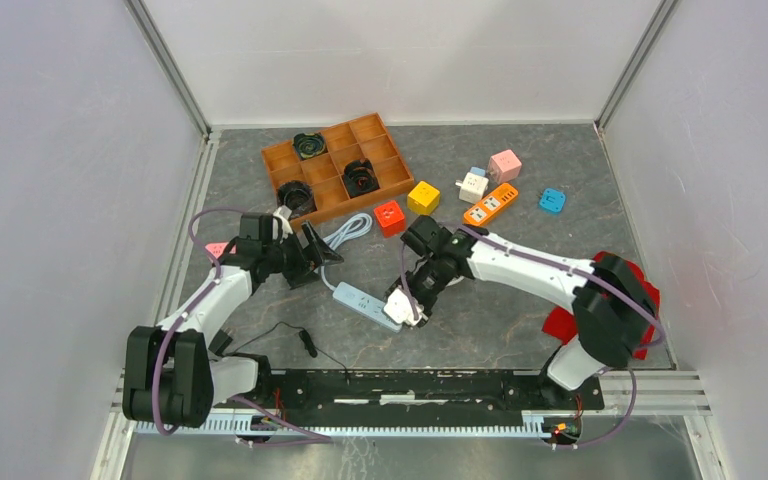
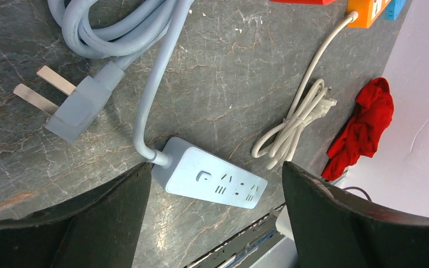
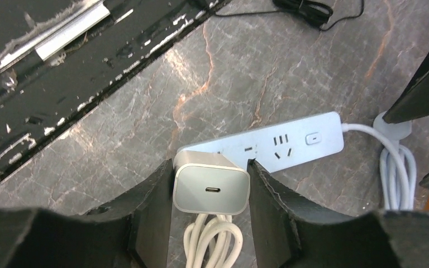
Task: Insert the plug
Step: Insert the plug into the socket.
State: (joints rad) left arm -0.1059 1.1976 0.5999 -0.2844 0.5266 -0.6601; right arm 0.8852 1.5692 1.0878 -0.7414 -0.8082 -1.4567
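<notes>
Near the middle of the bench, the right gripper is clamped on a white charger, one finger on each side, with a bundle of white cable lying on the bench nearby. The charger sits right over the near end of the pale blue power strip, still held clear of its face. Its prongs have not yet entered the slots. By my reading the pick-up is done, the carry is about finished, and the lining up, the push home and the release remain. Just beyond, at the strip's other end, the left gripper hovers with its fingers spread wide and nothing between them, above the strip's grey-blue cord; it might steady the strip. Farther back lies a wooden tray, not involved.
</notes>
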